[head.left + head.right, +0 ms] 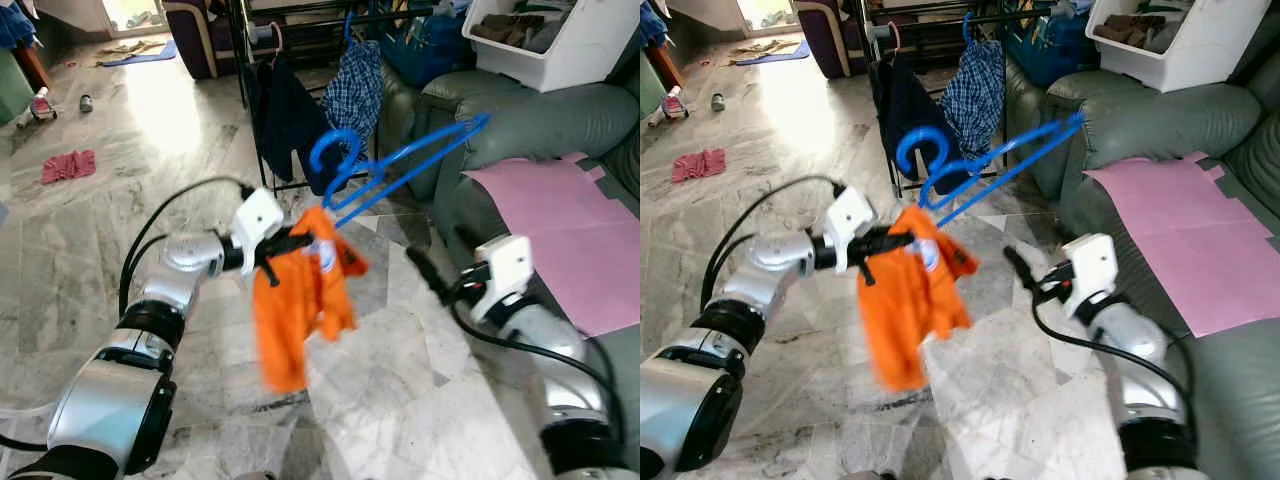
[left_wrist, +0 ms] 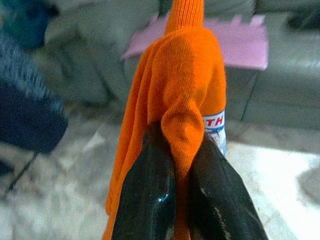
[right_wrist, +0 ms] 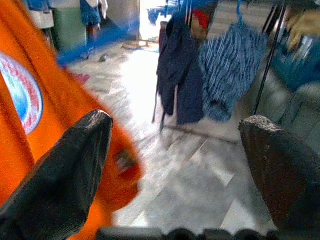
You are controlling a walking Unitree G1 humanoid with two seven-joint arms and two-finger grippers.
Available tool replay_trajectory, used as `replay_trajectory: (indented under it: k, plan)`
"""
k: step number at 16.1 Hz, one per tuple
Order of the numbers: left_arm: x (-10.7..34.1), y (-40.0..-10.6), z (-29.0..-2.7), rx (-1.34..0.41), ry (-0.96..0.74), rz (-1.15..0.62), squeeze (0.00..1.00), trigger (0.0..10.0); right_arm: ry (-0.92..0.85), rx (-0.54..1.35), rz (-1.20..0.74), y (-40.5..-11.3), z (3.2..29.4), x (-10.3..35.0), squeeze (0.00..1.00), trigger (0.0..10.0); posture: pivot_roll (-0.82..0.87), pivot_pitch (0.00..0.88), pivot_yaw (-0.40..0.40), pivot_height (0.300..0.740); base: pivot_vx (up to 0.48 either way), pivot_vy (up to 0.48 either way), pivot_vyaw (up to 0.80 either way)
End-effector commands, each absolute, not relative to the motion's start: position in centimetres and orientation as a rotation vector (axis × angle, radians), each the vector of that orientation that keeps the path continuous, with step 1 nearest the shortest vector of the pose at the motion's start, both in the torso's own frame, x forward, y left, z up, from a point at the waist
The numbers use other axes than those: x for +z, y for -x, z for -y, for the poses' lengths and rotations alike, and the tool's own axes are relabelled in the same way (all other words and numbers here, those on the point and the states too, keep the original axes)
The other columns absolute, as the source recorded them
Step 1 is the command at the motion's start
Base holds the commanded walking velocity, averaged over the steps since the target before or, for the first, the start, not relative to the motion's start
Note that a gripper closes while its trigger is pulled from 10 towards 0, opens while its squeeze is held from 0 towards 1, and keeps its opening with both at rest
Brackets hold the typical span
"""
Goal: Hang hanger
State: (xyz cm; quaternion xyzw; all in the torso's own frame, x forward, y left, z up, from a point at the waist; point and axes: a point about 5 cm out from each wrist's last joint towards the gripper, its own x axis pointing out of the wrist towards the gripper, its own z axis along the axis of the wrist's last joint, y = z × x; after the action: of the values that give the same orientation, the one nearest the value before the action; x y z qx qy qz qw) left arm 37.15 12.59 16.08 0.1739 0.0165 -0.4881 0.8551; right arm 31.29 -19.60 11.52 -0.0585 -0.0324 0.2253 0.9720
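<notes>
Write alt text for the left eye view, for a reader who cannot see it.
The left pincer grips an orange shirt on a blue hanger above a marble floor. The right pincer hovers open beside it, near a green sofa and a clothes rack.

**A lived-in home, living room**

I see a marble-tiled floor [image 1: 120, 180], a grey-green sofa [image 1: 545, 125] under a pink sheet [image 1: 570, 220], and a clothes rack [image 1: 930, 90] hung with garments. A red cloth [image 1: 68, 165] and shoes [image 1: 40, 105] lie scattered about.

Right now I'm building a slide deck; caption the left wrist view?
Left gripper pinching an orange shirt, pink sheet on the sofa behind.
</notes>
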Motion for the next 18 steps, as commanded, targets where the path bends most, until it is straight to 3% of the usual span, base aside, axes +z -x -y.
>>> replay_trajectory:
  k: [1,4,5,6,7,9,10,14,18]
  plan:
    - [18.5,-37.2,-11.5,-1.103,-0.402,0.077,0.00,0.0,0.081,0.446,0.036,-32.0,18.8,11.2,1.00,10.0,-0.04,0.102,0.028,0.740,0.000,0.000,0.00]
    - [19.4,-36.6,-10.4,-1.191,-0.457,0.131,0.00,0.0,0.056,0.448,0.024,-32.6,18.1,11.1,1.00,10.0,-0.03,0.099,0.019,0.740,0.000,0.000,0.00]
    - [20.3,-36.2,-9.6,-1.232,-0.468,0.182,0.00,0.0,0.061,0.453,0.013,-32.8,18.1,11.0,0.65,10.0,-0.04,0.099,0.014,0.740,0.000,0.000,0.00]
    - [20.8,-36.0,-9.2,-1.255,-0.463,0.206,0.00,0.0,0.063,0.451,0.011,-32.9,18.2,11.0,0.50,10.0,-0.04,0.098,0.011,0.740,0.000,0.000,0.00]
    - [21.0,-35.9,-9.1,-1.263,-0.463,0.213,0.00,0.0,0.063,0.449,0.010,-32.9,18.2,11.0,0.50,10.0,-0.04,0.098,0.010,0.740,0.000,0.000,0.00]
    - [21.3,-35.8,-8.9,-1.272,-0.507,0.226,0.00,0.0,0.033,0.480,0.022,-32.8,17.9,11.2,0.09,10.0,-0.04,0.095,0.006,0.740,0.000,0.000,0.00]
    - [21.0,-36.0,-9.1,-1.261,-0.536,0.217,0.00,0.0,0.026,0.514,0.038,-32.7,17.6,11.4,0.00,10.0,-0.04,0.095,0.006,0.740,0.000,0.000,0.00]
    - [19.9,-36.4,-9.8,-1.186,-0.560,0.180,0.00,0.0,-0.167,0.716,0.058,-31.3,17.0,12.3,0.00,10.0,-0.04,0.092,0.007,0.740,0.000,0.000,0.00]
    - [19.9,-36.2,-9.7,-1.222,-0.564,0.187,0.00,0.0,-0.163,0.749,0.045,-31.2,17.3,12.5,0.00,10.0,-0.04,0.093,0.007,0.740,0.000,0.000,0.00]
